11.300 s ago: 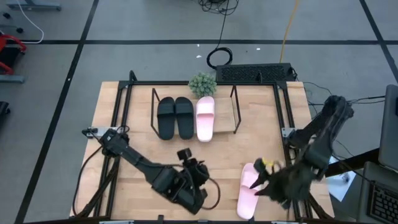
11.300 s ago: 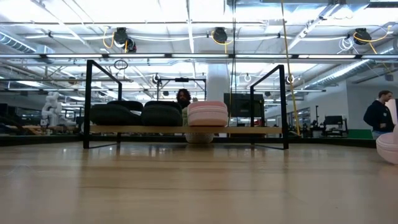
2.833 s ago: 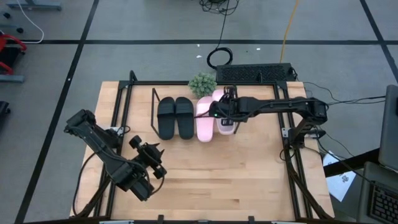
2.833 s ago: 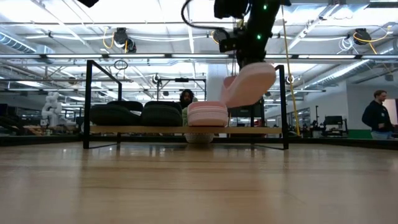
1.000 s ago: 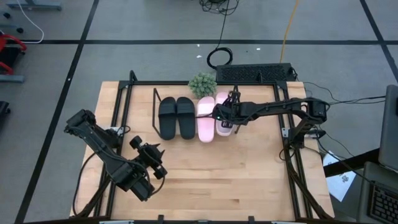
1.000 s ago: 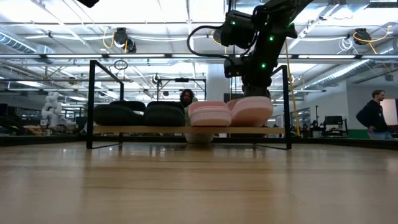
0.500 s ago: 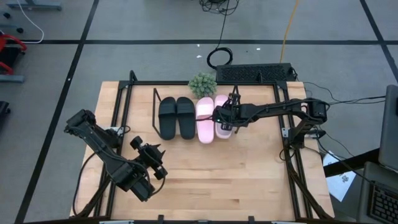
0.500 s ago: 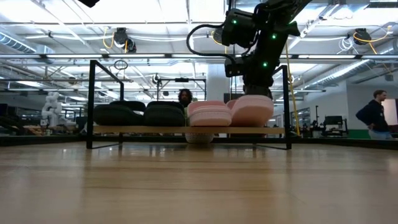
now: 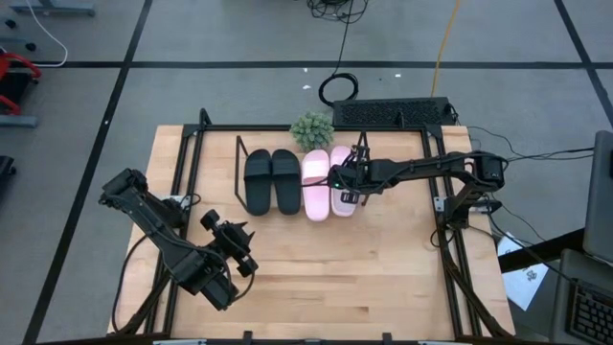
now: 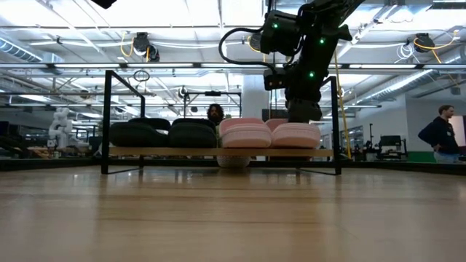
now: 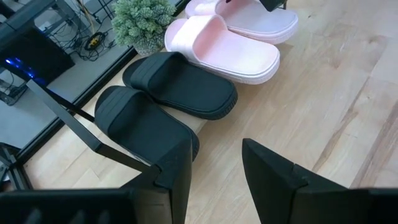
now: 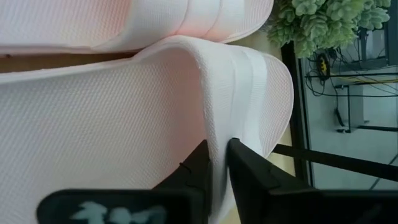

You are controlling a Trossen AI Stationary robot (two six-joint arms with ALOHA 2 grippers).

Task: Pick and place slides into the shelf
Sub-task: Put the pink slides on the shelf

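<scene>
Resting flat on the shelf (image 9: 361,158) board, the second pink slide (image 9: 344,193) takes the rightmost place in a row of four. It lies just beside the first pink slide (image 9: 316,184), with the black pair (image 9: 270,180) to the left of that. In the low view all four sit level on the light wooden board, between the thin black wire end frames.

The right gripper (image 9: 351,178) is over this last slide, its arm reaching in from the table's right edge. In the right wrist view its two dark fingers (image 12: 200,168) stand narrow, pinched on the edge of the slide's wide pink strap, with almost no gap between them.

A small green plant (image 9: 312,128) stands just behind the shelf at the far side, close to the pink pair.

The left gripper (image 9: 239,251) waits over bare table at the near left, well apart from the shelf. Its fingers (image 11: 178,163) stand apart and hold nothing.

Beyond the table, in the low view, a person (image 10: 437,131) in dark clothing shows at the far right of the room.
</scene>
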